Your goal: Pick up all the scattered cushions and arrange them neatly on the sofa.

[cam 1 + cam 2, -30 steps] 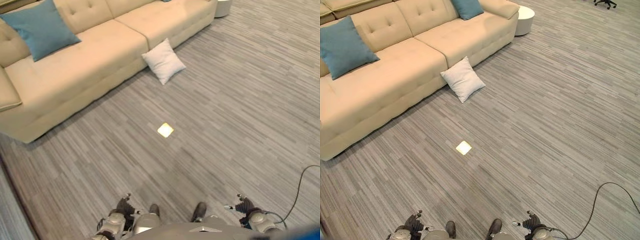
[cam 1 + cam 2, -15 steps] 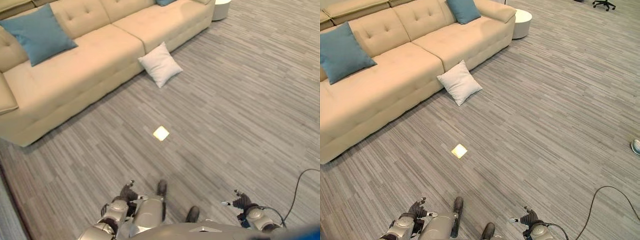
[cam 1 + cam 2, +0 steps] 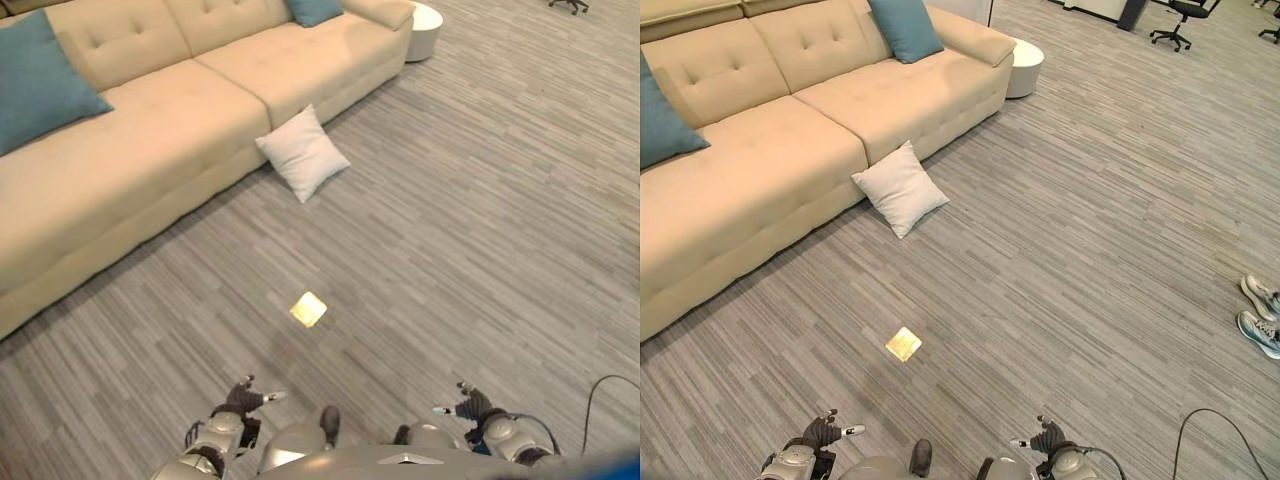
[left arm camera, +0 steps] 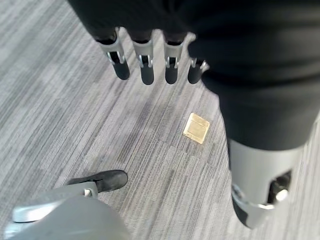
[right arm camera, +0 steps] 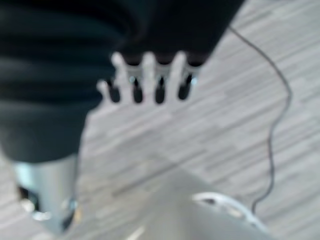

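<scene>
A white cushion lies on the grey floor, leaning against the front of the beige sofa. One teal cushion rests on the sofa's left seat and another teal cushion stands at its far right end. My left hand hangs low at the bottom left, open and empty, its fingers straight in the left wrist view. At the bottom right my right hand is open too, with its fingers spread over bare floor. Both hands are far from the white cushion.
A small yellow square item lies on the floor between me and the sofa. A round white side table stands past the sofa's right end. A person's shoes show at the right edge, and office chairs stand far back.
The whole picture has shifted, so the camera has moved: sofa and white cushion slid left and down, and the shoes and chairs have come into view. Both hands stay low and open.
</scene>
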